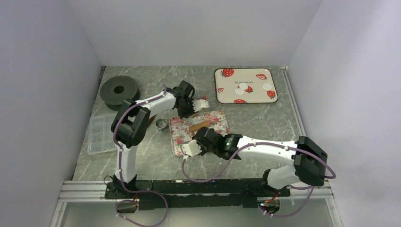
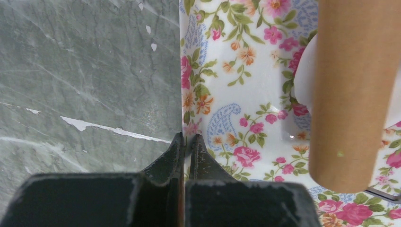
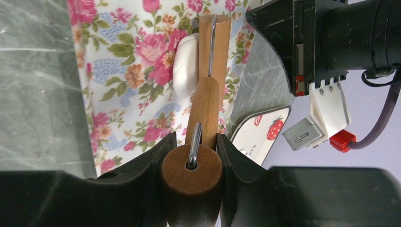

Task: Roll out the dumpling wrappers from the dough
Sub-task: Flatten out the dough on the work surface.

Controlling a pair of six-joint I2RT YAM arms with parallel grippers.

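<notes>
A floral mat (image 1: 213, 124) lies mid-table with a wooden rolling pin (image 1: 199, 126) on it. My right gripper (image 3: 194, 142) is shut on the pin's round handle (image 3: 191, 165). The roller (image 3: 213, 47) rests against a white lump of dough (image 3: 184, 64). In the left wrist view the roller (image 2: 354, 94) covers most of the dough (image 2: 304, 75). My left gripper (image 2: 189, 138) is shut, its tips straddling the mat's back edge. I cannot tell whether it pinches the mat. Three dumpling wrappers (image 1: 243, 87) lie on the strawberry tray (image 1: 222, 87).
A small metal ring cutter (image 1: 162, 124) stands left of the mat. A black round spool (image 1: 119, 90) sits at the back left, with a clear plastic box (image 1: 100, 132) in front of it. The left arm (image 1: 142, 106) reaches over that side.
</notes>
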